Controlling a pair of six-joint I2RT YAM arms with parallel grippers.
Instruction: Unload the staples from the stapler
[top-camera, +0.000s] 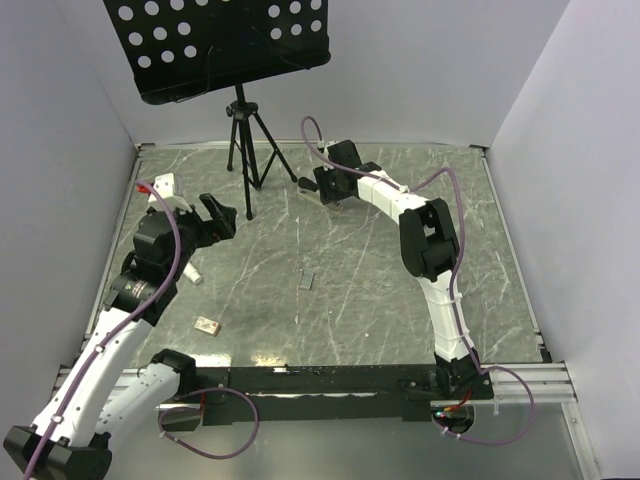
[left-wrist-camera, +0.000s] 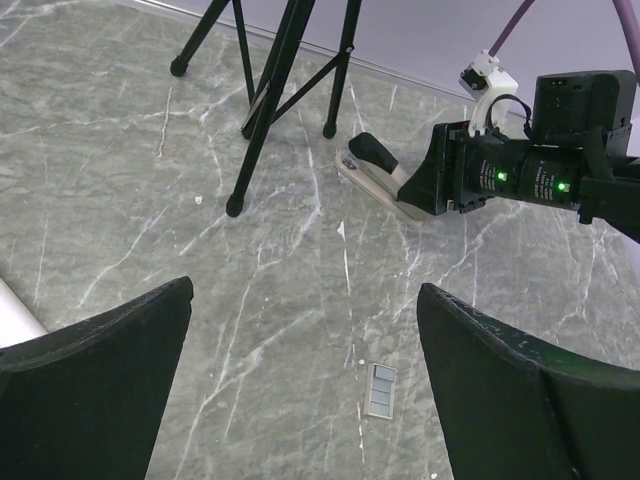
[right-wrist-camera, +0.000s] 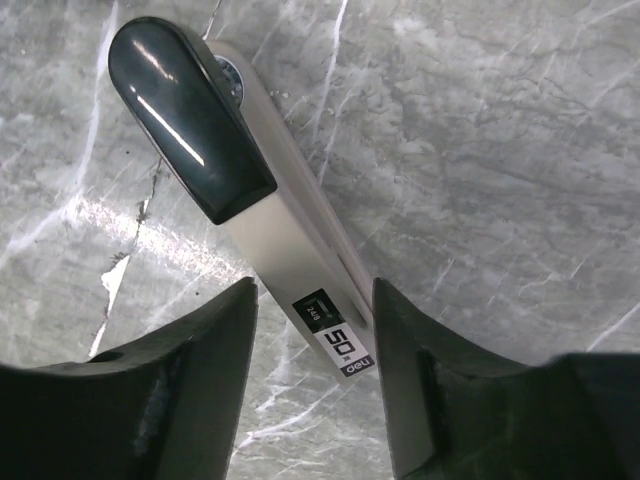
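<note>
Worktop (top-camera: 380, 300): grey marbled slab with white walls on three sides.

Slim pale grey-silver stapler (right-wrist-camera: 280, 250) with a glossy dark cap at one end lies flat on the far middle of the worktop, just right of the feet of the black tripod music stand (top-camera: 243, 150). A small black printed label shows on its pale top.

Right fingers (top-camera: 333, 192): reached out over the stapler, pointing down at it. In the right wrist view one dark finger stands on each side of the pale body, at the labelled end, away from the dark cap. Both sit very close to its edges. Cannot tell whether they press on it or only straddle it.

Left fingers (top-camera: 218, 215): spread wide, holding nothing, raised over the left part of the worktop and facing the stapler, well apart from it.

Short grey metallic strip of staples (left-wrist-camera: 381, 390) lies loose and flat on the middle of the worktop, nearer the arm bases than the stapler and apart from both sets of fingers.

Also present: short white cylinder (top-camera: 190, 271) and small tan-brown flat block (top-camera: 207, 325), both on the left side near the left arm.
</note>
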